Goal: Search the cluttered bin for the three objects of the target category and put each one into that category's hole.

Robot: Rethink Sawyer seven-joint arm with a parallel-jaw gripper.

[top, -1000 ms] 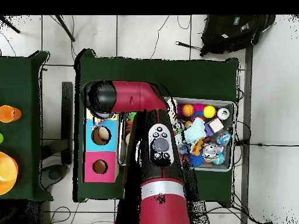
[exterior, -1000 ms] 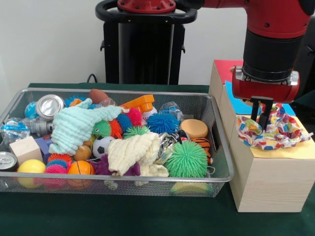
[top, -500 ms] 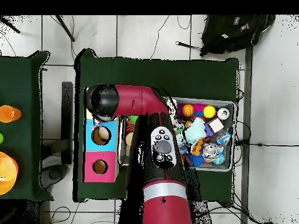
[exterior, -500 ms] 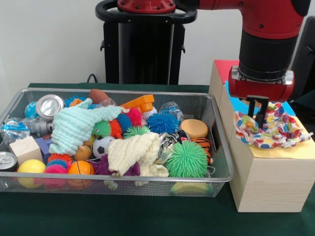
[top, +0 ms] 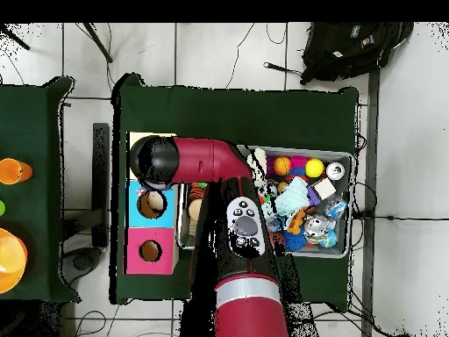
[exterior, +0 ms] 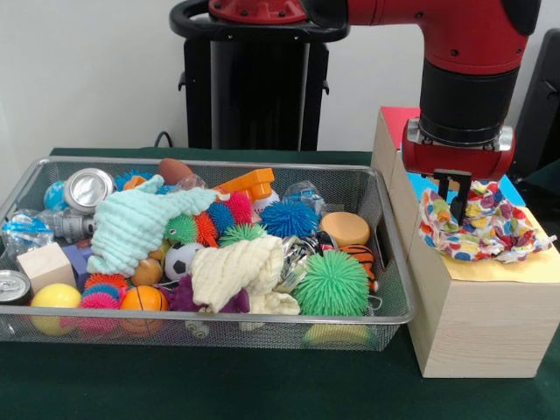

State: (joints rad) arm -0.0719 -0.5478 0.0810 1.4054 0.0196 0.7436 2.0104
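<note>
The red and black arm comes down over the pale wooden box (exterior: 477, 319) that stands just right of the wire mesh bin (exterior: 385, 262) on the dark green tabletop (exterior: 219, 385). Its claw (exterior: 454, 194) hangs at the crumpled multicoloured spotted cloth (exterior: 490, 229), which lies on the yellow panel (exterior: 534, 269) on top of the box. The black fingers reach down into the left part of the cloth, but whether they are apart or pressed together on the fabric cannot be told from here. Behind the cloth the box top shows a blue panel (exterior: 424, 188) and, farther back, a red one (exterior: 398, 122).

The bin is crowded. A mint green knitted cloth (exterior: 131, 229) lies over the left half and a cream knitted cloth (exterior: 238, 271) lies in the middle front. Beside the cream cloth sits a green spiky rubber ball (exterior: 332, 284), with a blue spiky ball (exterior: 289, 219) behind it and a tan round lid-like disc (exterior: 345, 228) to the right. A small black-and-white football (exterior: 181, 259) rests between the two cloths. At the left are a silver can (exterior: 87, 188), a pale wooden cube (exterior: 44, 265) and a yellow ball (exterior: 54, 298).

From overhead, the arm covers the yellow end of the box, with the blue hole (top: 151, 204) and the pink hole (top: 150, 251) uncovered beside it.
</note>
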